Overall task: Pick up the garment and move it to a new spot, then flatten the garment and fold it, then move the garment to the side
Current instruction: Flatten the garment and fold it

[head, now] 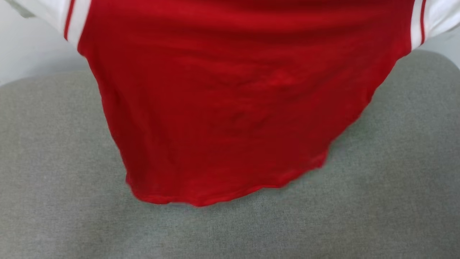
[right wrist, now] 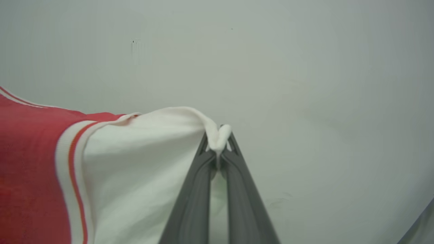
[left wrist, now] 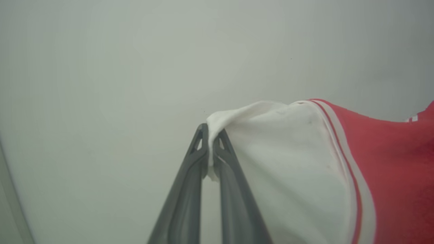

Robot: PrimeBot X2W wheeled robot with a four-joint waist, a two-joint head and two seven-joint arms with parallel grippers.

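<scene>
The garment [head: 230, 100], a red jersey with white sleeves and red-white striped seams, hangs spread out in the air over a grey fabric surface [head: 54, 162], its curved hem lowest near the middle of the head view. In the left wrist view, my left gripper [left wrist: 211, 135] is shut on the edge of one white sleeve [left wrist: 288, 162]. In the right wrist view, my right gripper [right wrist: 218, 135] is shut on a pinch of the other white sleeve [right wrist: 142, 159]. Red cloth stretches between the two sleeves. The print is hidden.
The grey fabric surface lies under the hanging hem and runs to the left, right and front. A pale wall [left wrist: 135, 67] stands behind both grippers.
</scene>
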